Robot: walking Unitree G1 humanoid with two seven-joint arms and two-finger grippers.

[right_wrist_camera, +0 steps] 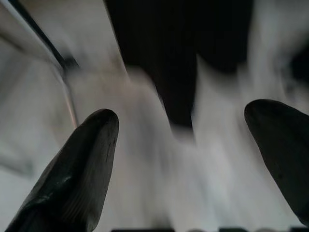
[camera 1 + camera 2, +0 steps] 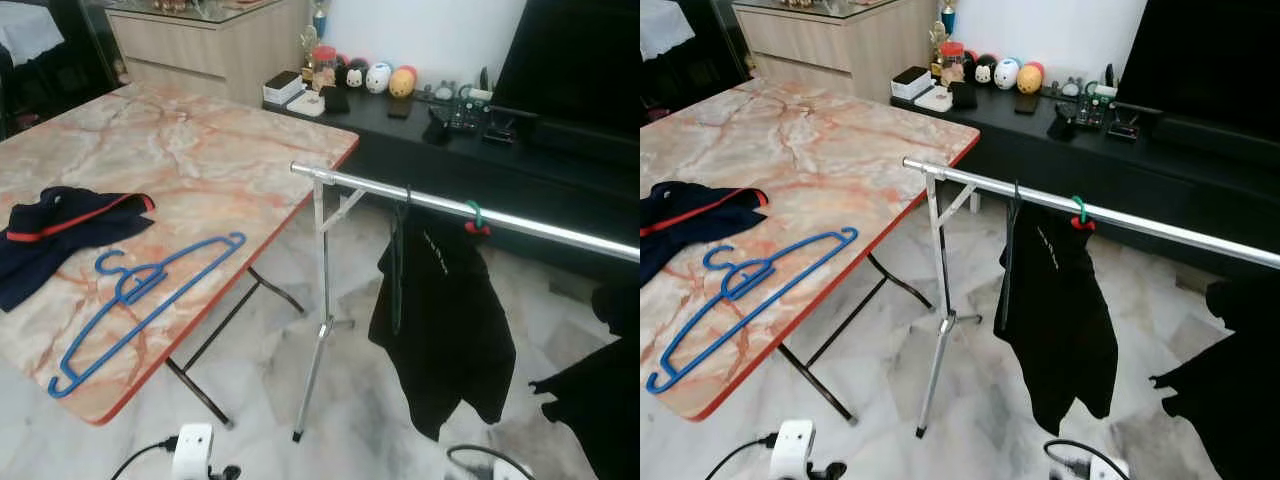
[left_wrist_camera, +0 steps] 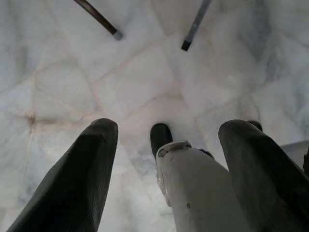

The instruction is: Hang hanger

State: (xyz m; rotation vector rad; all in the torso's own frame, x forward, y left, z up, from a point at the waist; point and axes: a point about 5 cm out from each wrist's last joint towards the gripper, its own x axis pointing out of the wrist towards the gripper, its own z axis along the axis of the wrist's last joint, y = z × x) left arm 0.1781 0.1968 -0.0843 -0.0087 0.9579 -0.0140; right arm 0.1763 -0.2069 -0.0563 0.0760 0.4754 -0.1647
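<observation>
The blue plastic hanger lies near the marble table (image 2: 220, 150) edge — light, stiff, likely slippery; grip the shoulder bar. Both pincers, left (image 3: 164, 169) and right (image 1: 186, 164), hang open, empty — clothes rail (image 2: 470, 210) nearby.

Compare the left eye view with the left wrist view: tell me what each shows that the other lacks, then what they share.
Left eye only: the blue hanger lying on the marble table beside a dark garment, and the rail with a black garment hanging from it.

Left wrist only: the left gripper, fingers spread open, hanging above the floor.

Both: the pale marble floor, plus the feet of a table leg and the rail stand.
</observation>
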